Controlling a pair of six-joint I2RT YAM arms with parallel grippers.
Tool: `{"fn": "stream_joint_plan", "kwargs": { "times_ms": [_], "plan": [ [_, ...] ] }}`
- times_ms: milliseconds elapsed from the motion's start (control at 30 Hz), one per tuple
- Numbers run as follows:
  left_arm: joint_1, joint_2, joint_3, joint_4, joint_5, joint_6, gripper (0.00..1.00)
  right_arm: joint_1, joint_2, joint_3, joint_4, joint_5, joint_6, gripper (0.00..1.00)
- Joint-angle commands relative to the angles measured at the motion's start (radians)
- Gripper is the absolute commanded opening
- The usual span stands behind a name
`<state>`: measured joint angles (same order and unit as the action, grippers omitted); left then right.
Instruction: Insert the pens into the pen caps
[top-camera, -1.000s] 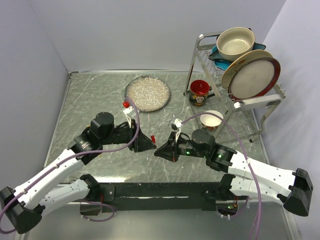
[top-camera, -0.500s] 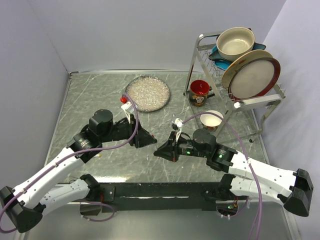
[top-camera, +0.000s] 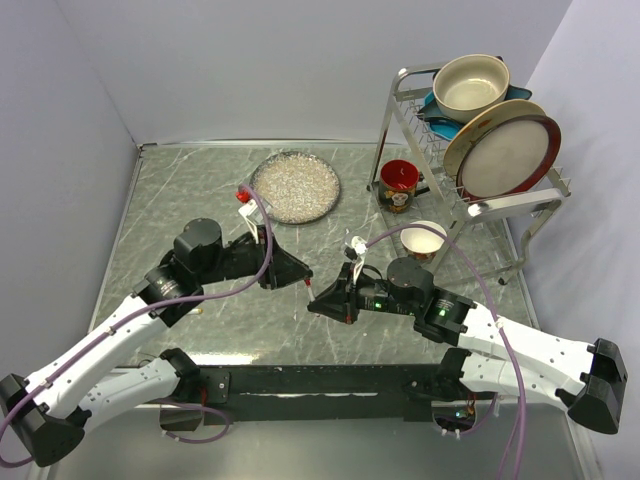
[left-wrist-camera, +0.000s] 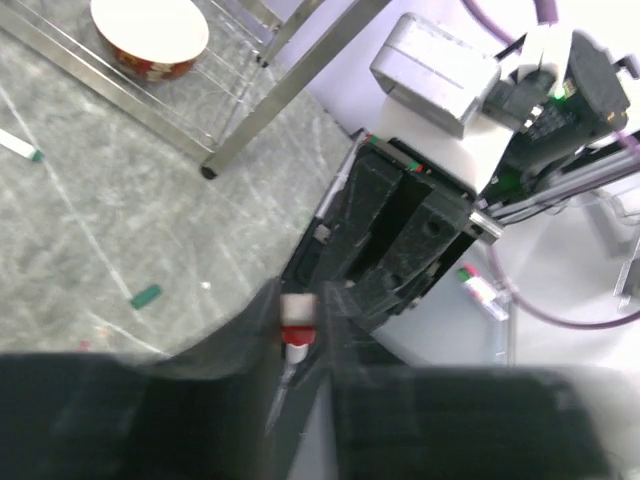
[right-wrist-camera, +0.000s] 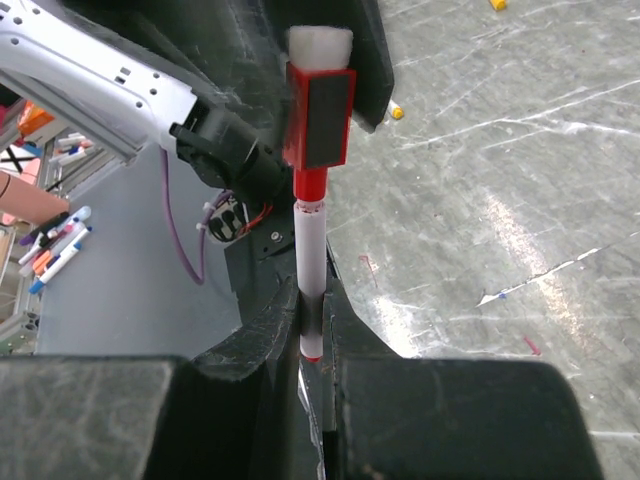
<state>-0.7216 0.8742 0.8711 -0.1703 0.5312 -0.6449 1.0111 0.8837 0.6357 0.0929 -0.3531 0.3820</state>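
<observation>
My right gripper (right-wrist-camera: 313, 300) is shut on the lower end of a white pen (right-wrist-camera: 310, 245) that points away from it. A red pen cap (right-wrist-camera: 320, 110) with a white end sits on the pen's far end. That red cap (left-wrist-camera: 297, 322) lies between the fingers of my left gripper (left-wrist-camera: 297, 300), which press on both its sides. In the top view the two grippers meet tip to tip at mid-table, left (top-camera: 300, 278) and right (top-camera: 318, 298). A green cap (left-wrist-camera: 146, 296) and a green-tipped pen (left-wrist-camera: 18, 145) lie on the table. An orange cap (right-wrist-camera: 397, 112) lies beyond the grippers.
A glittery round plate (top-camera: 294, 186) lies at the back of the table. A wire dish rack (top-camera: 470, 130) with a bowl and plates stands at the back right. A red mug (top-camera: 399, 185) and a small bowl (top-camera: 423, 238) stand on its lower level.
My left gripper has risen slightly and its jaws have narrowed onto the red cap. The right gripper has stayed in place, still holding the pen.
</observation>
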Motion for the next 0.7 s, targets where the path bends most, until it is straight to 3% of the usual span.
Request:
{"fn": "stream_joint_plan", "kwargs": {
  "times_ms": [0, 67, 400, 667],
  "plan": [
    [-0.001, -0.011, -0.018, 0.078, 0.073, -0.013, 0.07, 0.001, -0.023, 0.019, 0.064, 0.005, 0.023, 0.00],
    [-0.002, -0.021, -0.050, 0.094, 0.087, -0.025, 0.01, 0.001, -0.029, 0.022, 0.080, 0.031, 0.040, 0.00],
    [-0.004, -0.084, -0.230, 0.267, 0.150, -0.146, 0.01, 0.000, -0.040, 0.116, 0.169, 0.206, 0.071, 0.00],
    [-0.053, -0.083, -0.264, 0.250, 0.127, -0.162, 0.01, -0.003, 0.003, 0.268, 0.176, 0.270, 0.037, 0.00]
  ]
}}
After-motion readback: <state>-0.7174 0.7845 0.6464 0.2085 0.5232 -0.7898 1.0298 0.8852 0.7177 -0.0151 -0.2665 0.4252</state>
